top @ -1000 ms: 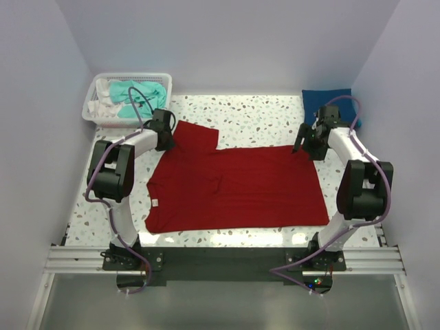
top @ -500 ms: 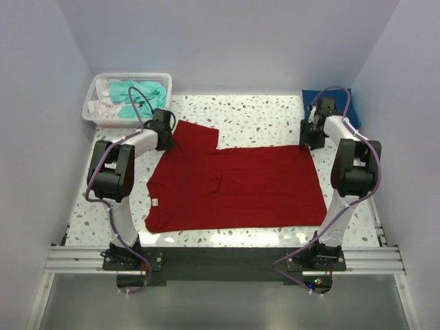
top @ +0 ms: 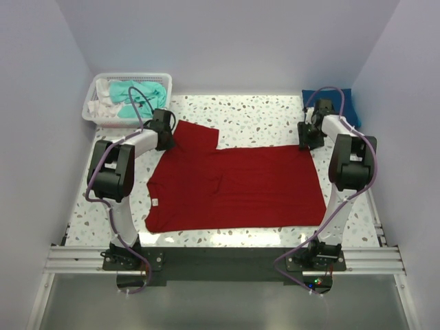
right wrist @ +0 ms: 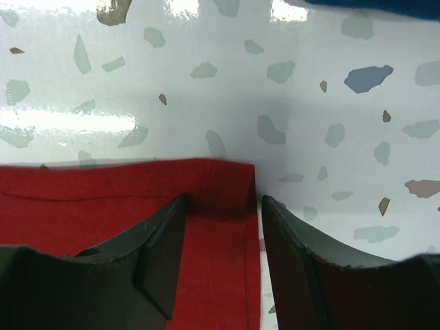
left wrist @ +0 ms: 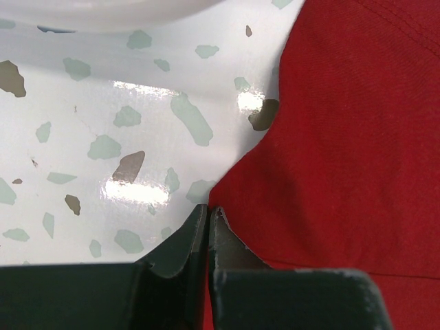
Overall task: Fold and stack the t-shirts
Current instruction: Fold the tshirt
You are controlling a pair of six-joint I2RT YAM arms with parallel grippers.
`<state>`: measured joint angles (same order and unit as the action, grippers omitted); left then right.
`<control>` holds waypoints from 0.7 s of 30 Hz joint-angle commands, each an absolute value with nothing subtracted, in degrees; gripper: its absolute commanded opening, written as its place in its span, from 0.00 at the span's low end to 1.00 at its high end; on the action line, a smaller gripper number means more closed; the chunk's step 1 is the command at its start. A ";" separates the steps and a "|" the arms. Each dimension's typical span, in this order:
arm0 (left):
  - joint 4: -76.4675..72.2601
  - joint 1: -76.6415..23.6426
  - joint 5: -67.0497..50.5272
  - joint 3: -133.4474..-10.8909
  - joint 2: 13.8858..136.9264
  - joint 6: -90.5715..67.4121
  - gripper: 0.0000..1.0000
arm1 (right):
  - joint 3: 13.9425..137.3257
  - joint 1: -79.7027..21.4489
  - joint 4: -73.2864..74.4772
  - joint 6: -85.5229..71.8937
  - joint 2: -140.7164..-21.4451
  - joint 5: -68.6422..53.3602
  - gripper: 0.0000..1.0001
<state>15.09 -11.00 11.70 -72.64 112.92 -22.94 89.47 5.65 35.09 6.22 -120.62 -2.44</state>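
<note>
**At the table's far edge: taking hold of the red shirt for a first fold**

On the far left stands the basket (top: 91,112), white plastic mesh with a rigid rim. The teal shirt (top: 139,93) lies crumpled inside it, not yet folded.

Just right of it, the left gripper (left wrist: 208,210) is down at the red shirt's (top: 240,185) shoulder edge, between collar and sleeve. Its jaws are pressed together with no gap, and the cloth's edge runs in between the tips, so I judge it is pinching the fabric.

The red shirt is spread flat across the middle of the table (top: 254,113), a glossy pale surface flecked with grey-green chips. The cloth is a matte, fine-ribbed knit, soft and limp, with a stitched hem along the right end.

At the shirt's far right corner the right gripper (right wrist: 223,203) has its dark jaws apart, straddling the square hem corner without closing on it.

Beyond it, in the far right corner, the blue shirt (top: 342,101) lies as a compact folded pad, apparently finished.

The step in hand looks like gripping the far edge at both ends. Next, the right jaws need to close on that corner. Both arms then have to lift together and carry the edge toward the near side. Uneven lifting would let such limp cloth sag or wrinkle.
</note>
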 commanded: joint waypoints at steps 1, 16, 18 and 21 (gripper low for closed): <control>15.82 -10.72 11.16 -73.04 115.14 -22.59 0.00 | 91.31 5.80 35.15 9.84 -122.96 -2.11 0.51; 15.91 -10.72 10.99 -72.86 115.75 -22.24 0.00 | 91.05 5.80 36.91 13.36 -125.42 -4.57 0.31; 15.91 -10.72 10.81 -72.86 115.66 -22.15 0.00 | 91.32 5.80 37.09 13.45 -125.68 -4.66 0.23; 15.65 -10.72 9.06 -72.69 115.31 -21.62 0.00 | 91.84 5.80 37.44 12.75 -125.33 -5.53 0.12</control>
<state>14.98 -11.00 11.51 -72.77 113.08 -22.87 91.74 5.65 35.79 11.79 -122.28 -5.45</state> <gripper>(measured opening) 0.052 0.161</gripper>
